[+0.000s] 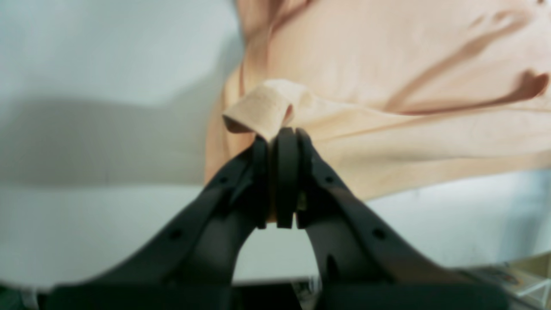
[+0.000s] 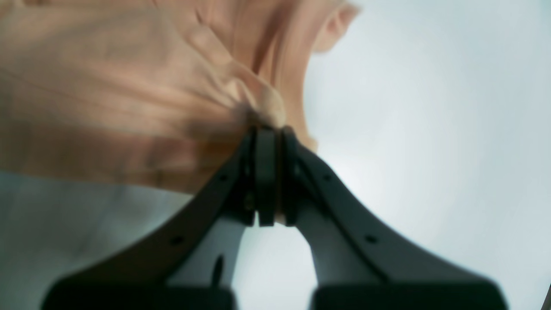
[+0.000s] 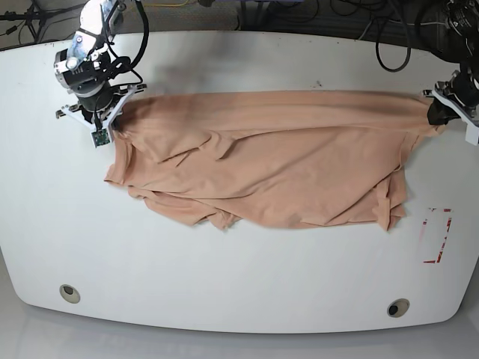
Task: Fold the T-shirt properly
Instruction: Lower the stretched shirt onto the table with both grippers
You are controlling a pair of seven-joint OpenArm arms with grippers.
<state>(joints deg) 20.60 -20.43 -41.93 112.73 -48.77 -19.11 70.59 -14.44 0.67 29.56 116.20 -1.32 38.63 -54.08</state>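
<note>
T-shirt (image 3: 277,168): stretched across table (image 3: 224,284), top edge lifted; left gripper (image 1: 282,133) and right gripper (image 2: 267,129) each pinch a corner; risk: thin pinch slips under tension, cloth drops.

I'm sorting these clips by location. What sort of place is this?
Probably a robotics lab bench, not a home: a bare white table, cables bundled along its far edge, red tape marks, and one T-shirt spread out.

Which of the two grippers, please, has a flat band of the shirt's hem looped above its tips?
The left gripper: a flat hem band of the T-shirt curls above its shut tips. At the right gripper only bunched cloth shows.
</note>
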